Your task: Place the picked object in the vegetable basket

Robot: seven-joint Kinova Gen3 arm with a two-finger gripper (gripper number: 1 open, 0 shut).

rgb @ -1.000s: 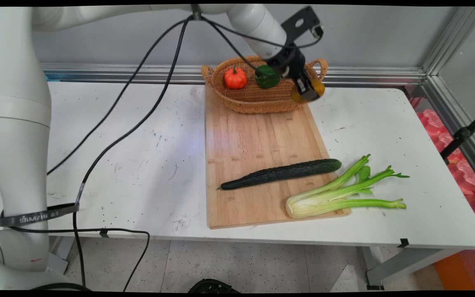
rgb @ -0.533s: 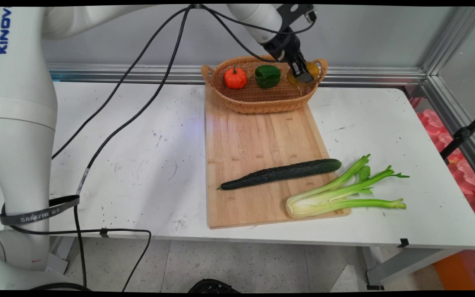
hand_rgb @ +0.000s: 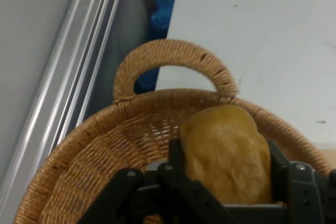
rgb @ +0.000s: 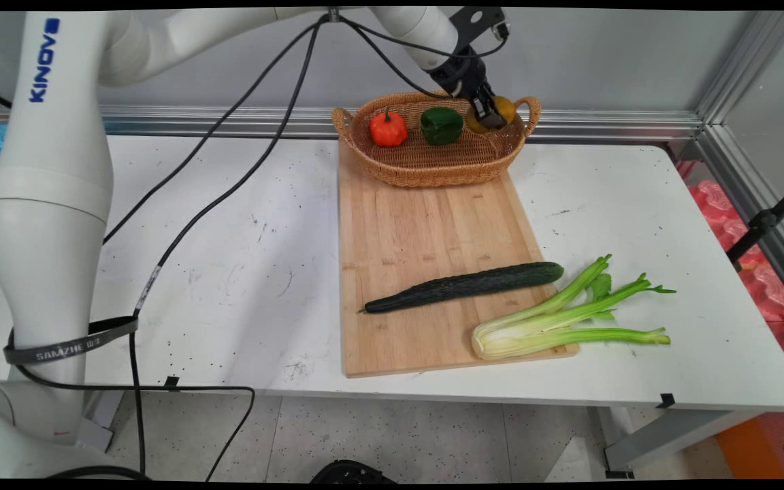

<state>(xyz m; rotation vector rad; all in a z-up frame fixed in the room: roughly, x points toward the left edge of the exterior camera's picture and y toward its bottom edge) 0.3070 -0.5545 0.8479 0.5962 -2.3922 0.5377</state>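
My gripper (rgb: 488, 117) is shut on a yellow-brown potato (rgb: 505, 109) and holds it over the right end of a wicker basket (rgb: 426, 167) at the table's back. In the hand view the potato (hand_rgb: 227, 150) sits between the black fingers (hand_rgb: 176, 156), just above the basket's inside, with the basket's handle (hand_rgb: 173, 56) beyond it. An orange-red small pumpkin (rgb: 388, 128) and a green bell pepper (rgb: 442, 125) lie in the basket to the left of the gripper.
The basket stands on the far end of a wooden cutting board (rgb: 419, 224). A dark cucumber (rgb: 463, 286) lies across the board's near part, and celery stalks (rgb: 562, 316) lie at its right corner, partly on the table. Black cables (rgb: 215, 197) hang over the table's left side.
The gripper carried the potato from outside the basket's right front rim back, and now holds it over the basket's right end.
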